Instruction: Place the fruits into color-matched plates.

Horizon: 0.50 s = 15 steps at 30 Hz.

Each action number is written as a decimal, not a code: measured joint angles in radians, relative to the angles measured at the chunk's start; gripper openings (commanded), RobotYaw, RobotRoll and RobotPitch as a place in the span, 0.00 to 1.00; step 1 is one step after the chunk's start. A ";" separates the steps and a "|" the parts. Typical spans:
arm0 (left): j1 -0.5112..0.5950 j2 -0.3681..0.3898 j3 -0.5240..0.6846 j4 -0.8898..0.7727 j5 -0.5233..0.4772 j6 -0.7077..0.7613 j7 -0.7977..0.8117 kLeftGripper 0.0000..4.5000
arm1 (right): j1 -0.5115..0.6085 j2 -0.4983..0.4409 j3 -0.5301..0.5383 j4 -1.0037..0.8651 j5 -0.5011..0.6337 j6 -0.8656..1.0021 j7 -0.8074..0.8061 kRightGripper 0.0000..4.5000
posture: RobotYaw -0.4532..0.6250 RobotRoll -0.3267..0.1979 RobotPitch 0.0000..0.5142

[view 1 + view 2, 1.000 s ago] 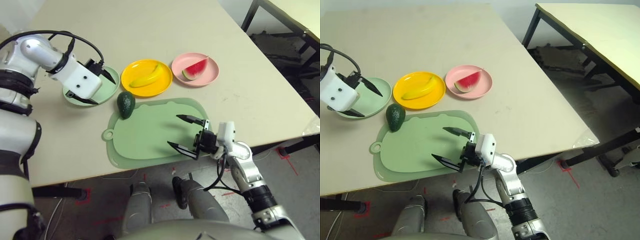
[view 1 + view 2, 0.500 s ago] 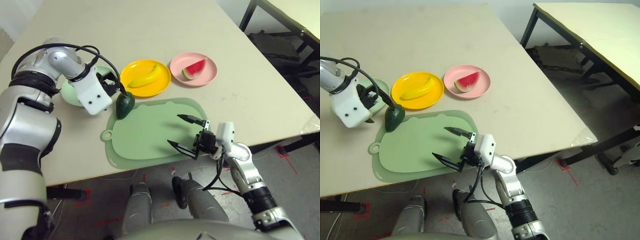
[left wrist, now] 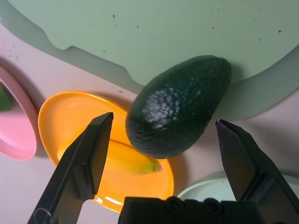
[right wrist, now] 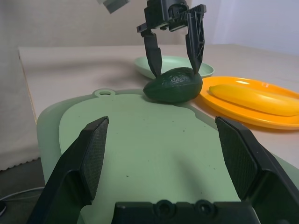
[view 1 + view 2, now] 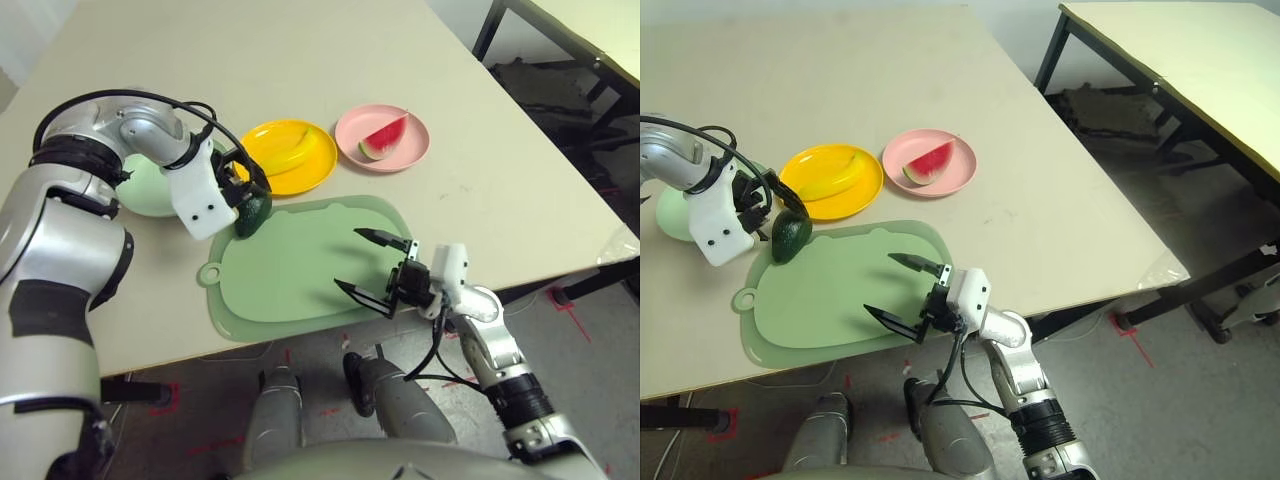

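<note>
The left gripper (image 3: 161, 140) is hanging right over the dark green bumpy toy avocado (image 3: 180, 105), its 2 black fingers (image 3: 86, 158) spread wide and straddling the fruit, 1 on each side, neither touching it. The avocado is lying on its side at the far left edge of the large pale green rounded-rectangle cutting mat (image 5: 300, 265), just beside the round yellow-orange plastic plate (image 5: 300, 170). In that plate the curved yellow toy banana (image 5: 280, 155) is resting. Next to it, the red watermelon wedge with green rind (image 5: 382, 135) is sitting in the round pink plate (image 5: 415, 150). The pale mint green plate (image 5: 145, 190) is lying behind the left arm, partly hidden by it, with no fruit showing on the visible part. The right gripper (image 5: 372, 262) is hovering over the near right part of the mat, its 2 fingers (image 5: 378, 236) held well apart and holding nothing.
</note>
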 measured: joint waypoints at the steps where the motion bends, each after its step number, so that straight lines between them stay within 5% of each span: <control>1: -0.001 0.001 -0.004 0.000 0.017 0.000 0.017 1.00 | 0.000 0.000 0.000 0.000 0.000 0.000 0.000 1.00 | 0.27 0.62 0.34; 5: -0.006 0.005 -0.026 0.000 0.102 0.001 0.091 0.86 | -0.001 0.000 0.000 0.000 -0.001 0.000 0.001 1.00 | 0.27 0.62 0.34; 15: -0.019 0.005 -0.059 0.004 0.206 0.003 0.217 0.12 | -0.013 0.001 0.001 0.000 -0.001 0.000 0.005 1.00 | 0.27 0.62 0.33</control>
